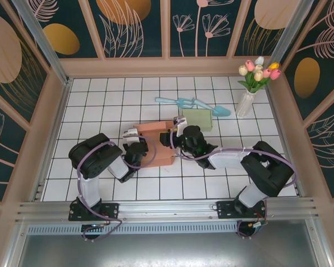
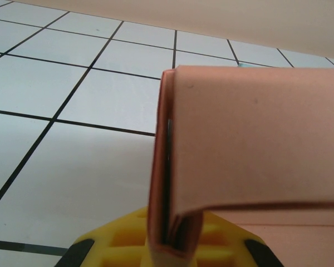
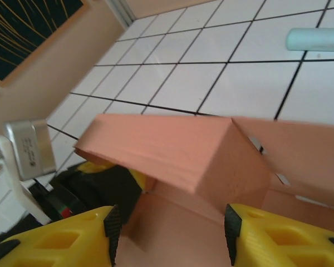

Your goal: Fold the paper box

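Note:
The salmon paper box lies half folded in the middle of the tiled table. My left gripper is shut on a doubled-over side wall of the paper box, which stands upright between the yellow fingers. From above, that left gripper sits at the box's left end. My right gripper is at the right end. It is open, its black pads empty above the box's floor panel, with a folded flap tilted just ahead of them.
A pale blue trowel and a green block lie just behind the box. A glass vase of tulips stands at the back right. Wooden walls ring the table. The left arm's gripper body is close on the right gripper's left.

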{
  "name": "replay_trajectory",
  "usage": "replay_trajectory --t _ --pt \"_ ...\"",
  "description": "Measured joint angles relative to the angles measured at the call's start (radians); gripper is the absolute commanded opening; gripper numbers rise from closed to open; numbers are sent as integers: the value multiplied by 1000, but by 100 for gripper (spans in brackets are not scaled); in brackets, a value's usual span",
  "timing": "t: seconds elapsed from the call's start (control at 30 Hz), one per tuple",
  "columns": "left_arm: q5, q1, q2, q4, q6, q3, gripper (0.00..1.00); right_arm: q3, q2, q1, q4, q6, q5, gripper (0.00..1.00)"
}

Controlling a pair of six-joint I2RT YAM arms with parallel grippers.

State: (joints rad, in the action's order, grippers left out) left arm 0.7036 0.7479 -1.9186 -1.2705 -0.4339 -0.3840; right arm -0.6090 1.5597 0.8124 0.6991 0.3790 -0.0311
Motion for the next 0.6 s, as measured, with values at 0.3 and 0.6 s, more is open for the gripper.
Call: replay_trajectory --t 0.3,0.6 --pt "-14 0 0 3 15 -4 0 26 58 -116 5 -29 13 58" --pt "-20 0 -1 9 31 -9 0 -9 172 -140 11 -29 31 58"
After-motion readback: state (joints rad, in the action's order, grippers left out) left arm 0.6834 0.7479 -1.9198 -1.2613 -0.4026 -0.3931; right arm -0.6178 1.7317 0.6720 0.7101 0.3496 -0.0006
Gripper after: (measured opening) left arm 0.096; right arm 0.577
